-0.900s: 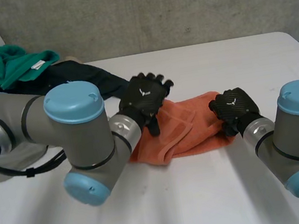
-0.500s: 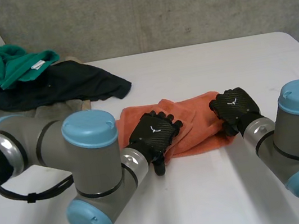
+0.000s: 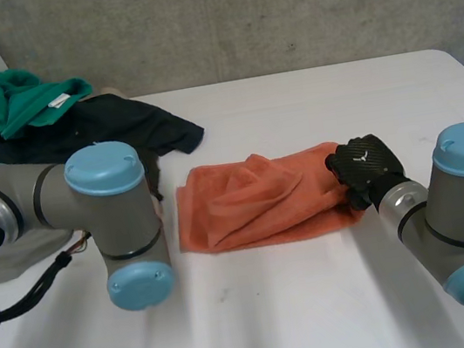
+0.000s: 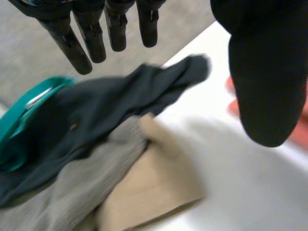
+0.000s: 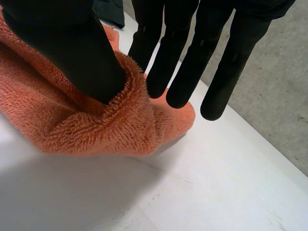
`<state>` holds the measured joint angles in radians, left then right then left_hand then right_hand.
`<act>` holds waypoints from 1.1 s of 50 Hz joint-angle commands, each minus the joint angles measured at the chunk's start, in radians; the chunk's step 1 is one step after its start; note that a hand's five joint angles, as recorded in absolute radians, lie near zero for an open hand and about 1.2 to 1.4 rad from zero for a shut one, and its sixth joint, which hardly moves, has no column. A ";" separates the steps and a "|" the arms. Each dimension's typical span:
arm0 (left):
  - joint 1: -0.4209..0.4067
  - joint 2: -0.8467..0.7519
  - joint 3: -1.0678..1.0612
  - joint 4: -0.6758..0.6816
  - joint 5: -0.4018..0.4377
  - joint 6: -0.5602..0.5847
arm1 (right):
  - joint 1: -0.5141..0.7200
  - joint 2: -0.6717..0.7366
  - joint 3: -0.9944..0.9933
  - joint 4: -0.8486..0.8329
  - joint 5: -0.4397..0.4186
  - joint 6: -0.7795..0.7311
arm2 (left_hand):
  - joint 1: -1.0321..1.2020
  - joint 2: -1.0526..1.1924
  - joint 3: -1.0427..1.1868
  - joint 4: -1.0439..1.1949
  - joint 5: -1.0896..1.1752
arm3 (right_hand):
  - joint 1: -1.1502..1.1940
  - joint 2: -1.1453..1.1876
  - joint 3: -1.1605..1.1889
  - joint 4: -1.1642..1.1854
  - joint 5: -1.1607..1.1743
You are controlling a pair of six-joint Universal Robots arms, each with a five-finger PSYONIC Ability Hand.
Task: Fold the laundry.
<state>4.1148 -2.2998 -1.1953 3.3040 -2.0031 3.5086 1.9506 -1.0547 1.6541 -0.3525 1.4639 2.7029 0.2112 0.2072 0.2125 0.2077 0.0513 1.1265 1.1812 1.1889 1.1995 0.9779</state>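
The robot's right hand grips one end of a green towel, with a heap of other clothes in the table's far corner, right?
Not quite: the towel is orange, not green, as the head view shows. The right hand does grip one end of it, and the heap of other clothes does lie in the table's far corner.

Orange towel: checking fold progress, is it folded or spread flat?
Folded loosely: orange towel lies doubled in rumpled layers; right hand pinches one end.

No legible text or numbers
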 commanded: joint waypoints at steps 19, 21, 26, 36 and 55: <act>-0.182 0.077 -0.083 0.029 0.454 -0.122 | -0.001 0.002 0.003 0.001 -0.002 -0.015 | -0.037 -0.033 -0.038 -0.033 -0.051 | 0.270 0.215 0.207 0.197 0.244; -0.185 0.057 -0.069 0.029 0.452 -0.123 | -0.002 0.001 0.003 0.001 -0.002 -0.015 | -0.037 -0.033 -0.038 -0.033 -0.051 | 0.270 0.215 0.207 0.197 0.244; -0.183 0.013 -0.015 0.016 0.461 -0.115 | 0.001 0.002 0.006 0.003 -0.002 -0.017 | -0.037 -0.033 -0.038 -0.033 -0.051 | 0.270 0.215 0.207 0.197 0.244; -0.176 -0.088 0.094 -0.026 0.440 -0.040 | -0.002 -0.001 0.006 0.004 -0.002 -0.015 | -0.037 -0.033 -0.038 -0.033 -0.051 | 0.270 0.215 0.207 0.197 0.244; -0.027 -0.193 0.300 -0.018 0.004 0.256 | -0.015 -0.002 0.006 0.004 -0.010 -0.015 | -0.037 -0.033 -0.038 -0.033 -0.051 | 0.270 0.215 0.207 0.197 0.244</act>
<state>4.0949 -2.5599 -0.8477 3.2865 -1.9535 3.8031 1.9345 -1.0605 1.6633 -0.3482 1.4560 2.6883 0.2112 0.2070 0.2125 0.2077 0.0509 1.1266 1.1812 1.1888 1.1997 0.9779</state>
